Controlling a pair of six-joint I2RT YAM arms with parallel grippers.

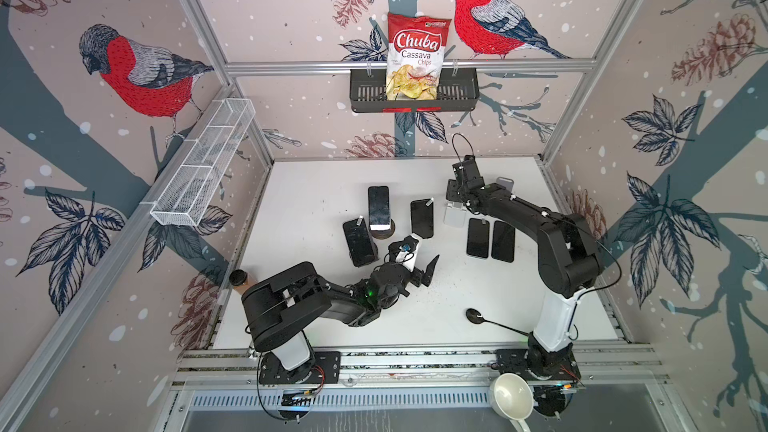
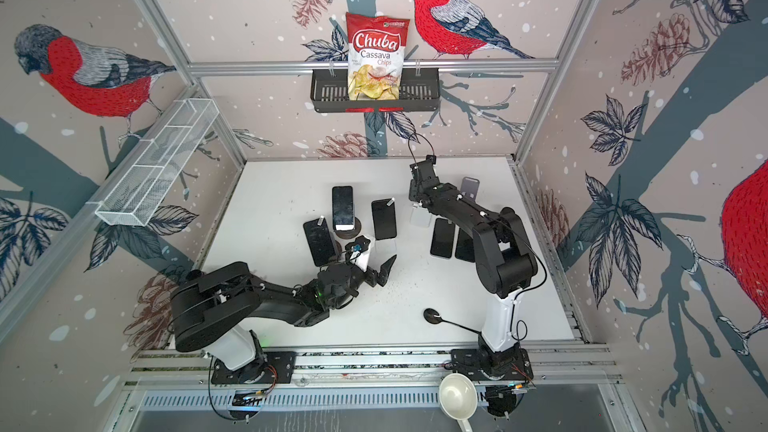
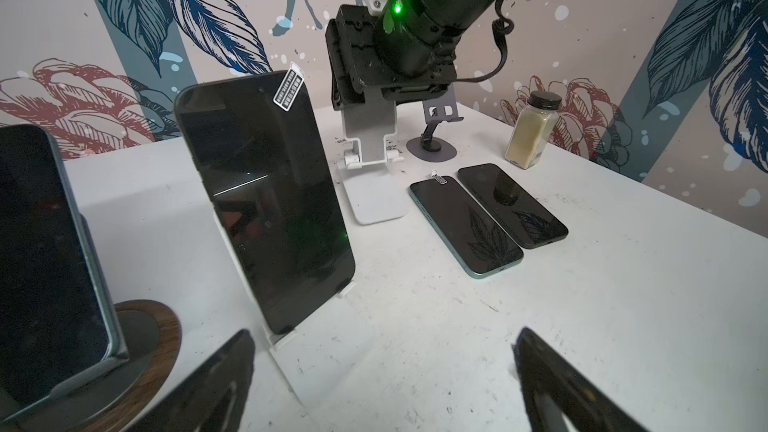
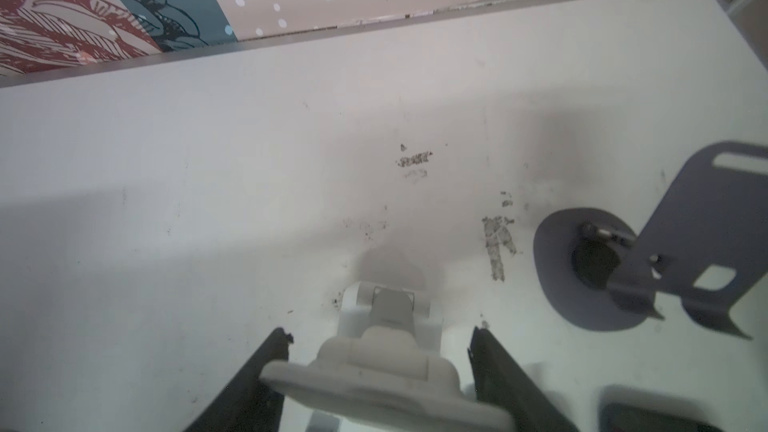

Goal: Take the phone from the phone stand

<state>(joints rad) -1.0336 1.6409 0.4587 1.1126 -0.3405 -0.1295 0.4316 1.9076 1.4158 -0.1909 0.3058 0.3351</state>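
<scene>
Three dark phones stand propped on stands at mid-table. One [image 1: 379, 207] rests on a round wooden stand [image 3: 166, 338], one [image 1: 358, 241] is to its left, and a stickered one [image 3: 266, 201] [image 1: 422, 218] leans on a white stand. My left gripper [image 3: 382, 367] [image 1: 419, 261] hangs open just in front of that stickered phone, holding nothing. My right gripper [image 4: 380, 331] [image 1: 457, 201] is shut on the top plate of a phoneless white phone stand [image 4: 386, 359] [image 3: 370, 151].
Two phones [image 1: 478, 238] [image 1: 503, 241] lie flat right of the white stand. A grey stand [image 4: 685, 243] without a phone is behind them. There is a spice jar [image 3: 532, 130], a black spoon [image 1: 490, 322], a white cup [image 1: 511, 396], and a chips bag [image 1: 415, 56] in the wall basket.
</scene>
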